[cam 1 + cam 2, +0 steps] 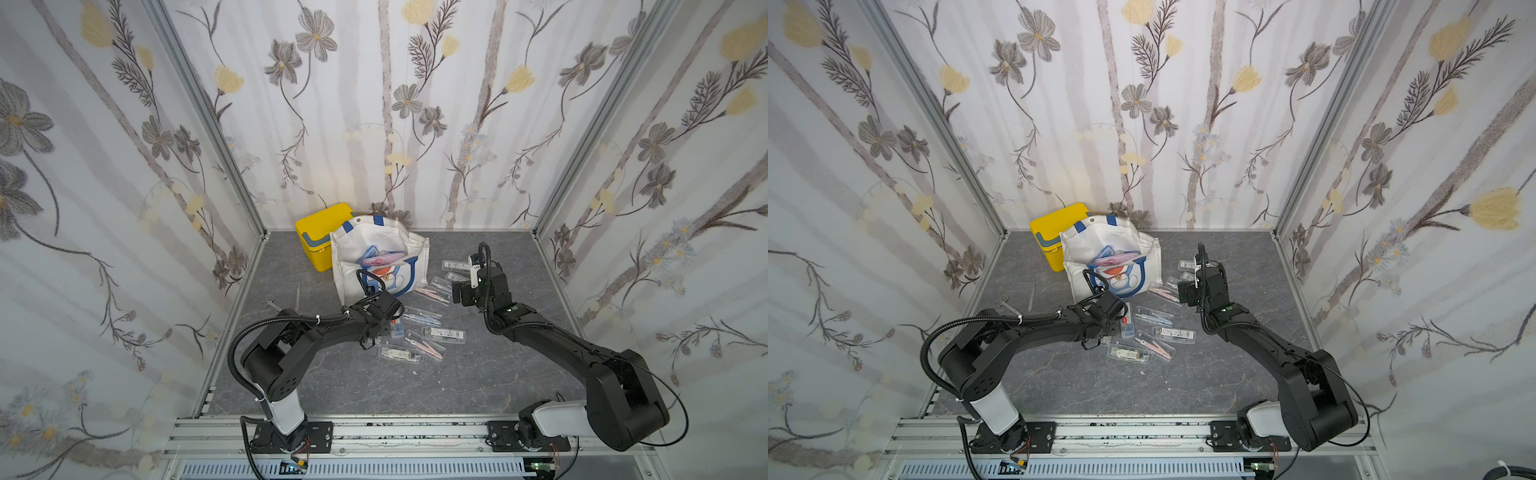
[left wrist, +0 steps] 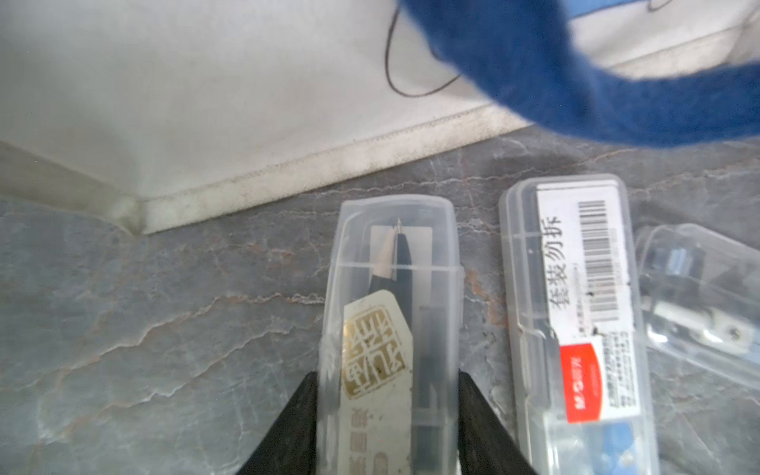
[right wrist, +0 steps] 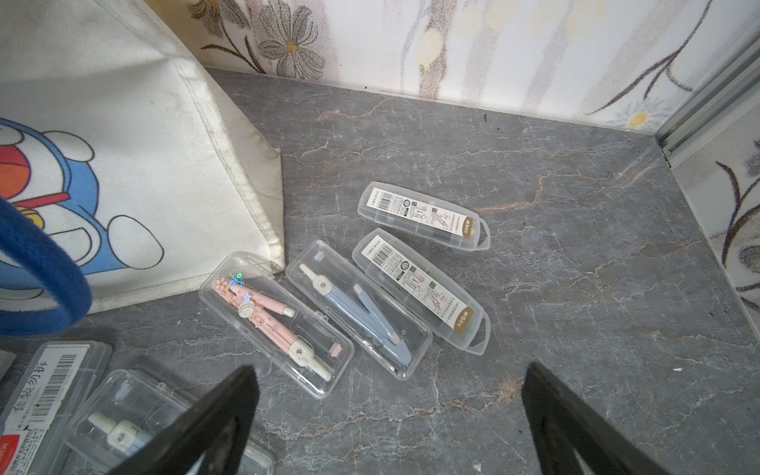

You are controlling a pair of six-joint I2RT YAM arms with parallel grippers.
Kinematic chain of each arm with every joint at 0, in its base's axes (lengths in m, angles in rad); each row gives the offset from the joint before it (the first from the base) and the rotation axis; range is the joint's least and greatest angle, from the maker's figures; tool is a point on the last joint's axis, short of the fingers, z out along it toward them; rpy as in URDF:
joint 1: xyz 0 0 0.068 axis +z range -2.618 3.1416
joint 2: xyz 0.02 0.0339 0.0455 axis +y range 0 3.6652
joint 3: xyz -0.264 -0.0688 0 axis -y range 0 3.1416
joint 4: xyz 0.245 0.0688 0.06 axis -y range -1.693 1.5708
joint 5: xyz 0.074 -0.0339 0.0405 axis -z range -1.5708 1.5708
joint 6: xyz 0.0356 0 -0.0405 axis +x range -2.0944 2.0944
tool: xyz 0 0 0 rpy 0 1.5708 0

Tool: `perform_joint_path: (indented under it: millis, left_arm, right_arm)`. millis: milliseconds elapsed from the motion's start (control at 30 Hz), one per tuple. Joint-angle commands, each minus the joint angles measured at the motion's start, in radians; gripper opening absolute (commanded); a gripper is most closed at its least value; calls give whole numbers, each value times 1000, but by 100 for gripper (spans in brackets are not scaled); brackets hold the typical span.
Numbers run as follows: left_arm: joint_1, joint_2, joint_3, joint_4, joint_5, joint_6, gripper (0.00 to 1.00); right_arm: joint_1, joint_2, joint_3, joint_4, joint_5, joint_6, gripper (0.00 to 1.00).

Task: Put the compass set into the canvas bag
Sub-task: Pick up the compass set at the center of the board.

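One compass set [image 2: 392,255] clamped — left gripper [image 2: 388,376].
Right gripper [image 3: 390,368] jaws apart; several more cases [image 3: 357,308] lie near one canvas bag [image 3: 123,103].

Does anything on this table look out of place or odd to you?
Yes: small metal scissors and a thin metal tool lie apart, left of the canvas bag, unrelated to the scattered compass cases. The bag's seams also look grubby.

We see floral-papered walls [image 1: 395,104] on three sides — pale, evenly lit — over a grey marbled floor [image 1: 374,386].
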Motion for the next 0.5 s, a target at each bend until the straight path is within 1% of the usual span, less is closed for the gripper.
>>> perform_joint_path:
  millis: [0, 233, 467]
  left_arm:
    - [-7, -52, -19, 18, -30, 2, 46]
    - [-13, -223, -122, 83, -73, -2, 45]
    - [-13, -456, -222, 112, -139, -14, 45]
  right_arm:
    - [-1, -7, -1, 34, 9, 5, 100]
    - [-1, -11, 3, 37, 6, 5, 99]
    - [-1, -9, 9, 43, -5, 8, 99]
